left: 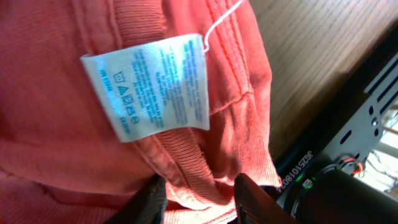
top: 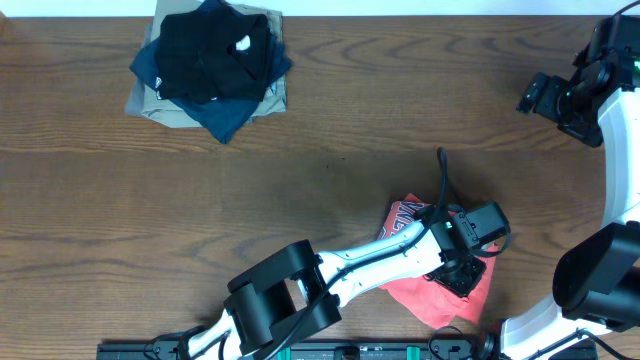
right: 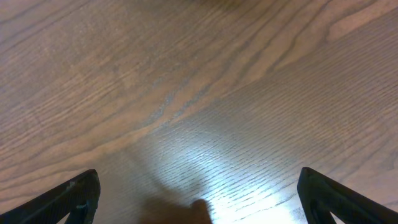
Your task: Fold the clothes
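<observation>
Currently, the red-orange T-shirt (top: 425, 298) lies crumpled near the front right of the wooden tabletop (top: 330, 150), well apart from a pile of black, navy and khaki garments (top: 210, 65) at the far left. The left end effector (top: 460, 272) hangs directly over the shirt. In the left wrist view its fingers (left: 252, 198) stand partly apart with a fold of cloth between them, just below a white care label (left: 155, 84). Whether they actually pinch that fold cannot be told. The right end effector (right: 199, 196) is spread wide and holds nothing, hovering over bare wood at the right edge.

The step in hand appears to be taking hold of the shirt so it can be spread flat. It would go best by gripping a single seam edge rather than a thick bunch, then drawing it toward open wood.

Seen from overhead, the heap's long axis runs diagonally, from the lettered patch (top: 402, 216) at the far left down to the near right. Which end is the collar cannot be told.
</observation>
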